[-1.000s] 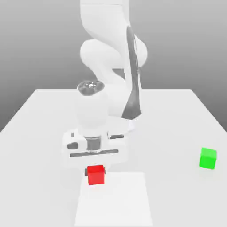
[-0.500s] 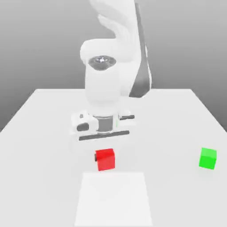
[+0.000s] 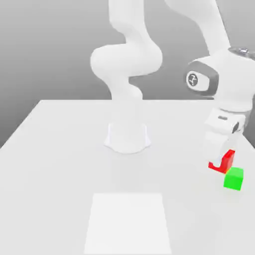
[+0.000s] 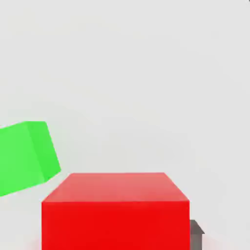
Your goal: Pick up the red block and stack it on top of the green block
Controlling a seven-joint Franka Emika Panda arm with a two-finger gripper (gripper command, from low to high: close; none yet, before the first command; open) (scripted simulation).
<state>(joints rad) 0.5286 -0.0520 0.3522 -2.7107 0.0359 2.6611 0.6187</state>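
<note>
Plain grey background stands behind a broad white surface [image 3: 55, 174], whose bare spread leaves the arm room to swing across without obstruction. Midway across the exterior view, near the front, lies a paler square patch [image 3: 127, 224]; nothing rests on it, and its purpose I cannot tell. Behind it, the arm's base [image 3: 127, 137] sits where both patch and blocks seem within reach.

Further to the exterior view's right, the tool [image 3: 222, 162] is pinching the red block [image 3: 227, 160], gripped by its sides, presumably so that its underside can meet the other cube. It looks tilted in the exterior view, so it probably needs levelling before release, or it could land on an edge and slide off.

Last comes the green block [image 3: 233, 179], upright on the surface, its flat top uncovered to serve as the seat. The red one appears close beside it, not stacked; whether they touch, I cannot tell. The hand view shows their sides out of line. The carry seems mostly done: what remains is to centre the red cube above the green, lower gently and let go, since a low sideways approach could nudge the support away.
</note>
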